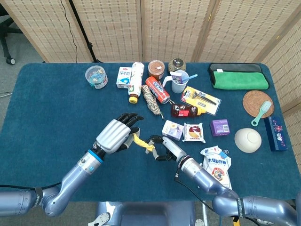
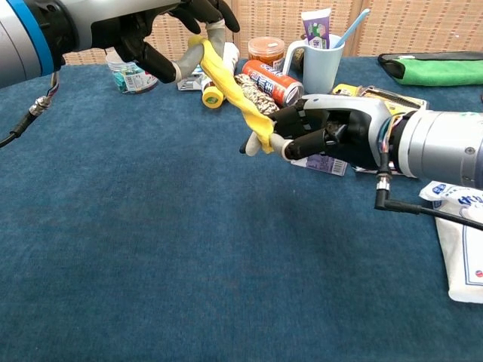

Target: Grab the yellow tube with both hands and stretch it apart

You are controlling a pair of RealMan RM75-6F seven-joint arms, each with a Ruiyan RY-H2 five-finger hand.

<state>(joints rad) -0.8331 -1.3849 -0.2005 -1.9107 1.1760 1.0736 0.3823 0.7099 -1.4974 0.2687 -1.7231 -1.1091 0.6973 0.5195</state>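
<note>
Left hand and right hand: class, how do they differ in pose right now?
The left hand grips the yellow tube's upper end, higher above the table; the right hand grips its lower end. The left hand shows its silver back in the head view; the right shows dark fingers. Both hold the tube.

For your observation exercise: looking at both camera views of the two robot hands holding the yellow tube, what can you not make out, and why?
- Head view: the left robot hand shows its back, hiding its grip on the yellow tube.
- Chest view: the right robot hand covers only the sides of the tube's lower end.
- Chest view: the white pouch is cut off by the right edge.
- Both views: package print is too small to read.
</note>
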